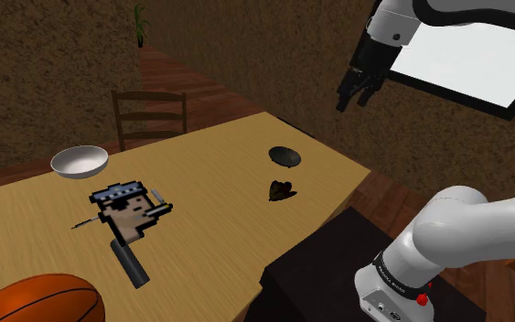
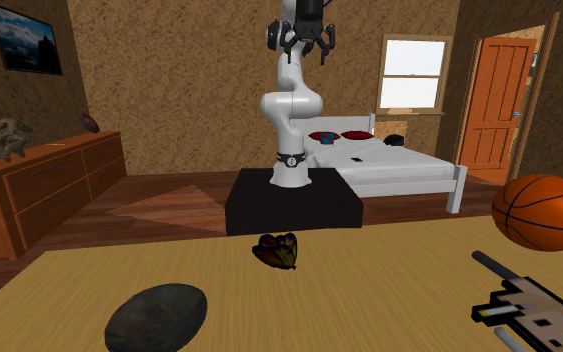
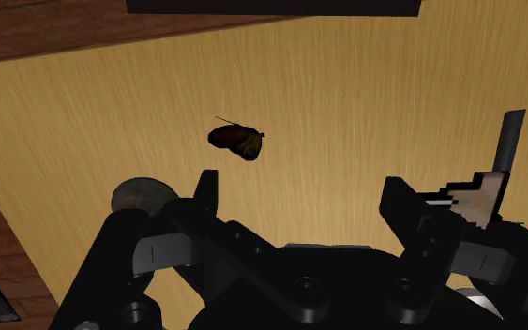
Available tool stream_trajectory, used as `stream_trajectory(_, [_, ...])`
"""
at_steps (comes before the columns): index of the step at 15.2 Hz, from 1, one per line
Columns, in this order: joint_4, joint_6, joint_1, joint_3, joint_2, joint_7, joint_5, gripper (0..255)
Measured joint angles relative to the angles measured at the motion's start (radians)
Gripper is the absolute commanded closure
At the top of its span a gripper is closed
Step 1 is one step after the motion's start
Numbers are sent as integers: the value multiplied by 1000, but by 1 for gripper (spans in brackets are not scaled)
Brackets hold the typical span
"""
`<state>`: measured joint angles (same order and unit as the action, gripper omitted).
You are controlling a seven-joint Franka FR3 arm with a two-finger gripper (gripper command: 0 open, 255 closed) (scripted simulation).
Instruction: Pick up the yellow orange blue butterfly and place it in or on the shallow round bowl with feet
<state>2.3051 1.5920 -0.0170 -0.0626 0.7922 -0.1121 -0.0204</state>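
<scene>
One arm [image 2: 289,105] stands tall, its end effector [image 1: 354,99] high above the table [image 1: 219,174] and butterfly [image 1: 281,190], jaws apart, empty.

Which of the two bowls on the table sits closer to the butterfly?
The small dark bowl, just beyond the butterfly. The white bowl lies far off toward the shoulder view's left, by the chair.

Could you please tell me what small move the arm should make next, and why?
Probably lower the open black gripper towards the small dark, orange-tinged butterfly: the gripper hangs high above the wooden table, empty, and the butterfly lies there ahead of its fingertips, not between them.
</scene>
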Motion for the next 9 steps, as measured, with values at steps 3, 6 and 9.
stream_trajectory(3, [16,29,-7,1,-28,25,-12,0])
stream_trajectory(6, [32,96,-19,2,-115,79,-40,0])
stream_trajectory(9, [43,160,-31,0,-203,133,-71,0])
